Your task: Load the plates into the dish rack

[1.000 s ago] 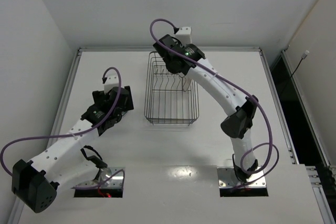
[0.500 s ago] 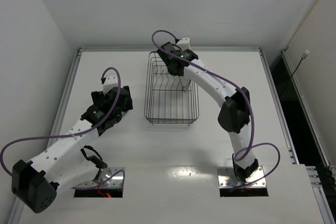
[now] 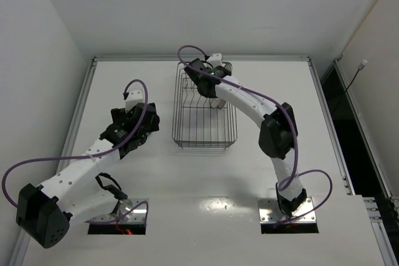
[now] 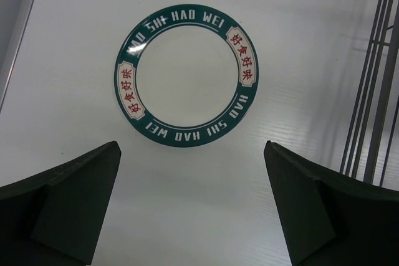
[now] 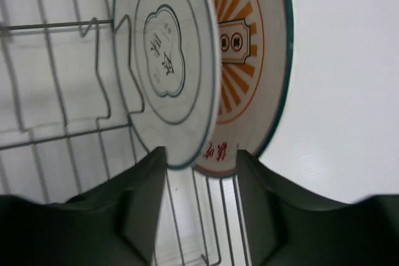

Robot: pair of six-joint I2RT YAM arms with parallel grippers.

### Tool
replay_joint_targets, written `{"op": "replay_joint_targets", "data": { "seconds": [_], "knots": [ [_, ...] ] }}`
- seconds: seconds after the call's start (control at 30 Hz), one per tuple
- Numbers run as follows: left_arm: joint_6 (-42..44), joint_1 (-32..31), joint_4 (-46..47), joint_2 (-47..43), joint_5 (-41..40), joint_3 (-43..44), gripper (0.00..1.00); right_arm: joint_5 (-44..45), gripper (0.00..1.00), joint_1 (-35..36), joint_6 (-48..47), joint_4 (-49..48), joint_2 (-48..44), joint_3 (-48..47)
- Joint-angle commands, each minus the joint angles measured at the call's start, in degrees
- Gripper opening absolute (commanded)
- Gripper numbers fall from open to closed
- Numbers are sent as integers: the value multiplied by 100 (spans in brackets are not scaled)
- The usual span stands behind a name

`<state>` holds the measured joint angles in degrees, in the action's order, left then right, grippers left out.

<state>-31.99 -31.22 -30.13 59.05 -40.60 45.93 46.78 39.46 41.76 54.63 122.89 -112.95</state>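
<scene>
— Biggest things first: what is where?

— The white table (image 3: pixel 280 172) carries the dish rack (image 3: pixel 203 144), a dark wire basket lying lengthways in the far middle. The right arm (image 3: pixel 249 101) reaches over the rack's far end. The left arm (image 3: pixel 81 166) stretches out to the left of the rack, apart from it.

— And the plates?

— Two stand on edge among the rack's wires, seen from the right wrist. In front is the wavy-motif plate (image 5: pixel 163 60), white with a thin dark rim and a grey wavy outline around some characters. The sunburst plate (image 5: pixel 249 60) is just behind and overlapped by it, with orange rays round a central emblem and a green rim. A third, the teal-ringed plate (image 4: pixel 186 79), lies flat on the table to the left of the rack's wires. Its broad teal band bears white lettering and red characters around a plain white centre.

— The right gripper (image 5: pixel 201 152)?

— Its fingers (image 5: pixel 140 210) stand partly apart, the tips flanking the lower rims of both upright plates. I cannot tell whether either tip touches a rim.

— The left gripper (image 4: pixel 191 144)?

— Spread wide and holding nothing. It hovers above the table, and the teal-ringed plate lies just beyond its fingertips, not touching them.
</scene>
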Motion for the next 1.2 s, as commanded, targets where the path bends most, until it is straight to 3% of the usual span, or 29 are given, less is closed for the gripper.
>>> {"op": "replay_joint_targets", "data": {
  "seconds": [0.0,0.03,0.17,0.33,0.53,0.63,0.77,0.9,1.07,1.1,1.17],
  "knots": [
    [69,-51,77,168,43,206,100,-159,49,158,-237,-390,-1397,298],
    [70,-51,77,229,122,206,100,-318,55,158,-386,-627,-1704,752],
    [175,-51,52,982,132,206,100,-1372,62,474,-635,-1760,-3687,2081],
    [175,239,-230,2283,342,504,100,-2295,64,817,-239,-2491,-5262,3732],
    [377,362,-63,3015,474,732,100,-2446,64,1081,-115,-2431,-6083,4123],
    [430,362,-115,3621,352,978,95,-2516,64,1134,-62,-2545,-6531,4263],
    [430,512,-177,4193,237,1243,86,-2569,64,1134,51,-2545,-6997,4413],
    [430,801,-177,4659,237,1452,71,-2298,65,1134,227,-2265,-7568,4702],
    [483,863,-230,5248,166,1752,63,-2051,65,1134,228,-2062,-8122,4834],
    [483,863,-291,5475,114,1813,60,-1990,65,1134,228,-2062,-8175,4835],
    [483,863,-361,5696,114,1980,42,-1937,65,1134,280,-1939,-8228,4835]
  ]
}}
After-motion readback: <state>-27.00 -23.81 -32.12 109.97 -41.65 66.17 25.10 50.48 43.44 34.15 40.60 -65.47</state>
